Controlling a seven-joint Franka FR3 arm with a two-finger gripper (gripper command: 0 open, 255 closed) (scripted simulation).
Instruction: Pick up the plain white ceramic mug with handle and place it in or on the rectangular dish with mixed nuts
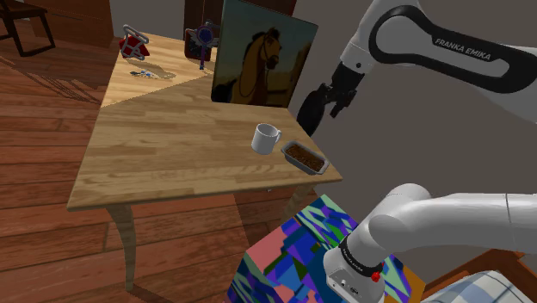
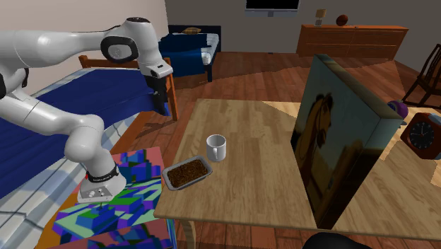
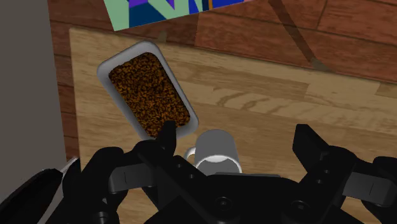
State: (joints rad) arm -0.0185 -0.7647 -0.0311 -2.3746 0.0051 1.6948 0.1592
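Observation:
A white mug with a handle stands upright on the wooden table, near the edge facing the stand. Right beside it lies a grey rectangular dish filled with brown nuts. In the second exterior view the mug stands just behind the dish. My black gripper hangs open and empty, well above the table and apart from both. In the wrist view the mug shows far below between the spread fingers, nearer one of them, with the dish beyond; the gripper holds nothing.
A tall upright horse picture stands on the table behind the mug. A red object and a blue one sit at the far end. A clock stands beyond the picture. The colourful stand is below the table's edge.

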